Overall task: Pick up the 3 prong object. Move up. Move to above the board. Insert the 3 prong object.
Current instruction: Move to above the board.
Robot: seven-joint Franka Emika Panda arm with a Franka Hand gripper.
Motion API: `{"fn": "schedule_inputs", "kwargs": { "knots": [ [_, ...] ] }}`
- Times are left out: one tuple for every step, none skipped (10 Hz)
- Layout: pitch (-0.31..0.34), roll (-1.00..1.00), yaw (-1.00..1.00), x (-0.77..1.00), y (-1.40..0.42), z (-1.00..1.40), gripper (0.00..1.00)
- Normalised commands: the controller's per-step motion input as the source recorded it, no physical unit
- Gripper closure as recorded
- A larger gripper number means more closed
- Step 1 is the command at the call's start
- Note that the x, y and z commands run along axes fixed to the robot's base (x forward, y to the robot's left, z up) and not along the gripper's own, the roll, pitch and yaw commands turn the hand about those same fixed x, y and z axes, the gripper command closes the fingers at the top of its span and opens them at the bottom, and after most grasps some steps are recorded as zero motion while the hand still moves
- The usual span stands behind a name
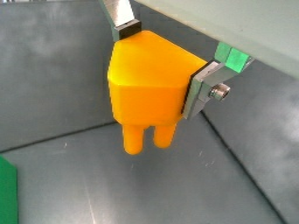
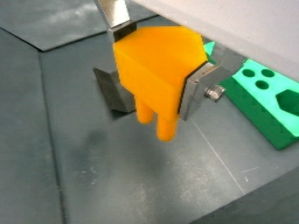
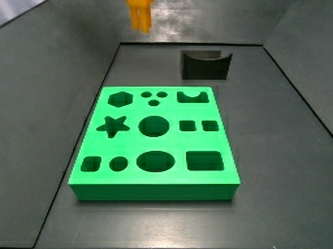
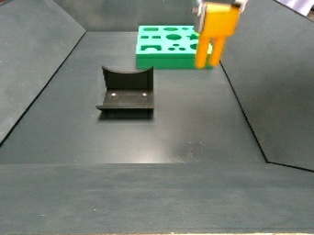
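My gripper (image 1: pixel 163 59) is shut on the 3 prong object (image 1: pixel 146 83), an orange piece with a wide head and narrow legs hanging down. Both wrist views show it clamped between the silver fingers (image 2: pixel 197 87), head in the pads, legs free. It hangs high above the dark floor, clear of everything. In a side view the object (image 3: pixel 139 14) is at the top edge, beyond the far end of the green board (image 3: pixel 130 143). In a side view it (image 4: pixel 218 35) hangs near the board's (image 4: pixel 153 59) end. The board (image 2: pixel 271 103) lies flat, its cut-out holes empty.
The fixture (image 3: pixel 205 64), a dark bracket, stands on the floor beyond the board, beside the held piece; it also shows in a side view (image 4: pixel 127 92) and below the piece in a wrist view (image 2: pixel 111 92). Sloping grey walls enclose the floor.
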Motion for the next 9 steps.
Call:
{"fn": "schedule_inputs", "kwargs": {
  "knots": [
    [0.02, 0.09, 0.0, -0.13, 0.13, 1.0, 1.0],
    [0.027, 0.08, -0.01, -0.12, 0.13, 1.0, 1.0],
    [0.04, 0.06, -0.01, -0.1, 0.12, 1.0, 1.0],
    [0.055, 0.05, -0.02, -0.08, 0.11, 1.0, 1.0],
    [0.063, 0.03, -0.02, -0.04, 0.08, 0.78, 1.0],
    [0.069, 0.03, -0.03, -0.03, 0.06, 0.67, 1.0],
    [0.076, 0.02, -0.03, -0.01, 0.04, 0.44, 1.0],
    [0.081, 0.02, -0.02, 0.0, 0.02, 0.27, 1.0],
    [0.187, -0.25, -1.0, 0.28, -1.0, 0.11, 1.0]
  ]
}}
